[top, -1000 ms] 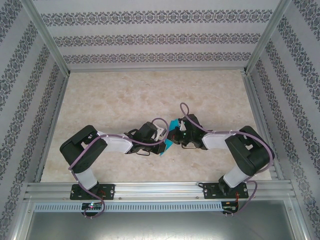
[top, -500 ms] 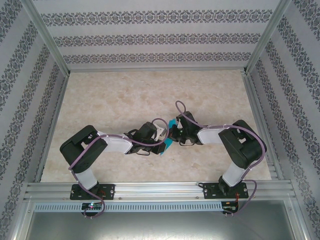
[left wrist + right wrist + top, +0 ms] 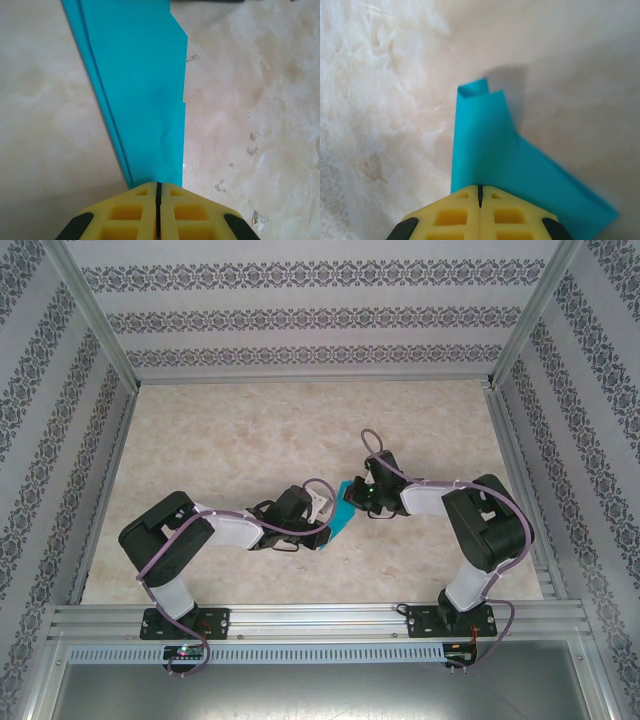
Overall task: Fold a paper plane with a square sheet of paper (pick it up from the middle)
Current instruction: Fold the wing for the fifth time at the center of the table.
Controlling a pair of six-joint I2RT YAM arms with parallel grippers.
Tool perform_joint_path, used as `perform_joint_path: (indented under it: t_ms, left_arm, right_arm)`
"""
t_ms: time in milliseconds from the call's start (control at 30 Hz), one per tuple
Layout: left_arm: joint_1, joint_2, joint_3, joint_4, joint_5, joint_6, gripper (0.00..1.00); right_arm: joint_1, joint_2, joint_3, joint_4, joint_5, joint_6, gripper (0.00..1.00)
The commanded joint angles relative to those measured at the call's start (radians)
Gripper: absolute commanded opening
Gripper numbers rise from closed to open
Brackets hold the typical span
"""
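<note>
cyan paper point(image 3: 343, 512) | between left jaws, under right jaws | table point(image 3: 250, 430) centre

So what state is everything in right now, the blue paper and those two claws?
blue paper: folded into narrow layers with sharp creases, pinched by the left gripper.
left gripper: shut on the blue paper's narrow end.
right gripper: shut and empty, over the blue paper.

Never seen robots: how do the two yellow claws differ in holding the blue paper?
The left claw grips the paper at its near end, the right claw only slides near its far end. Ahead of the left claw it runs long and flat; ahead of the right it fans sideways, tip folded. Only the left clamps it.
</note>
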Motion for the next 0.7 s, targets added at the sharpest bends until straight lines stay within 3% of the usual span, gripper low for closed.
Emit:
perform_joint_path:
  t_ms: [0, 333, 667]
  left_arm:
    - [0.012, 0.06, -0.072, -0.25, -0.101, 0.034, 0.1]
    - [0.012, 0.075, -0.056, -0.242, -0.092, 0.038, 0.1]
    - [0.012, 0.074, -0.05, -0.236, -0.087, 0.04, 0.1]
  right_arm:
    - [0.0, -0.035, 0.027, -0.05, -0.011, -0.04, 0.04]
    - [0.067, -0.202, -0.042, -0.051, -0.064, 0.063, 0.07]
    - [0.1, -0.043, -0.027, 0.1, -0.08, 0.123, 0.08]
